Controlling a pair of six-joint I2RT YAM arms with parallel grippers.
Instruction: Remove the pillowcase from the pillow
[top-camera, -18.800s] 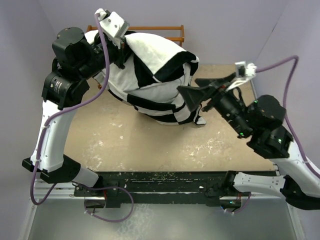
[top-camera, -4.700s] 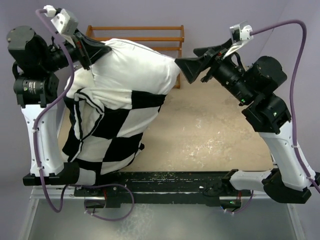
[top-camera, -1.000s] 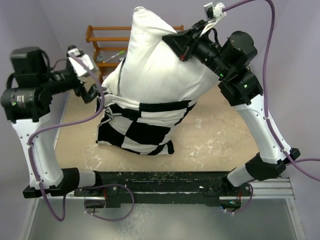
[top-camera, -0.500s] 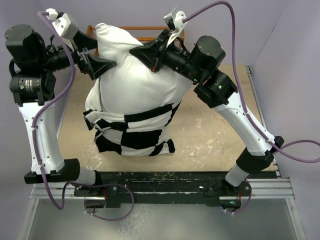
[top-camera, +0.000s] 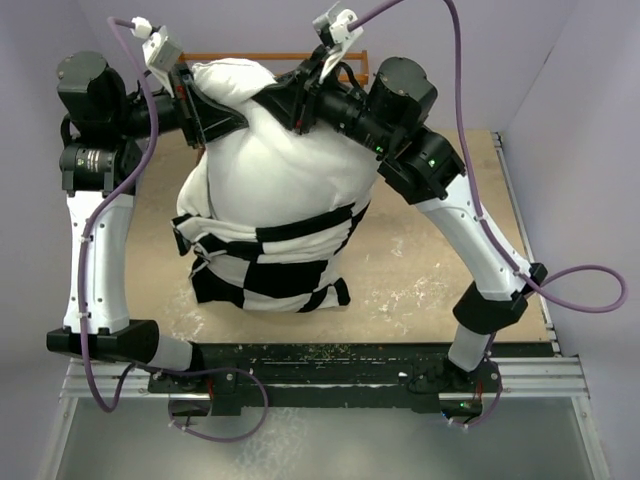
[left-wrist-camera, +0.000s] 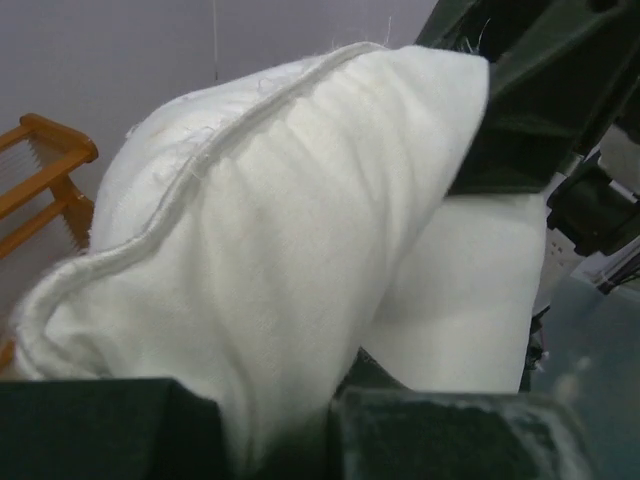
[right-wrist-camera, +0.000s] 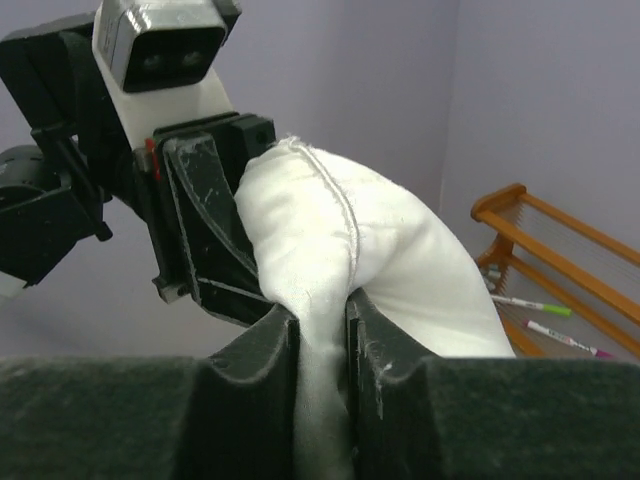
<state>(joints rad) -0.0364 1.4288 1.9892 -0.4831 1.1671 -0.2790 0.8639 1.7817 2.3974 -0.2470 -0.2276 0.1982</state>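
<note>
No text, label, brand or number reads in any view. Any print on the thin white marker pens (right-wrist-camera: 530, 305) on the orange wooden slatted rack (right-wrist-camera: 500, 205) is too small to tell.

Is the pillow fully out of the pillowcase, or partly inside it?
Partly inside. The pillow is bare on its upper part, while the pillowcase is bunched around its lower part.

The tan bench (top-camera: 420, 250), scuffed with white patches, has a wooden rack (left-wrist-camera: 60, 143) at its far edge, by the wall. The bunched lower end of the checkered pillowcase (top-camera: 270, 275) seems to rest on the bench towards its near side.
</note>
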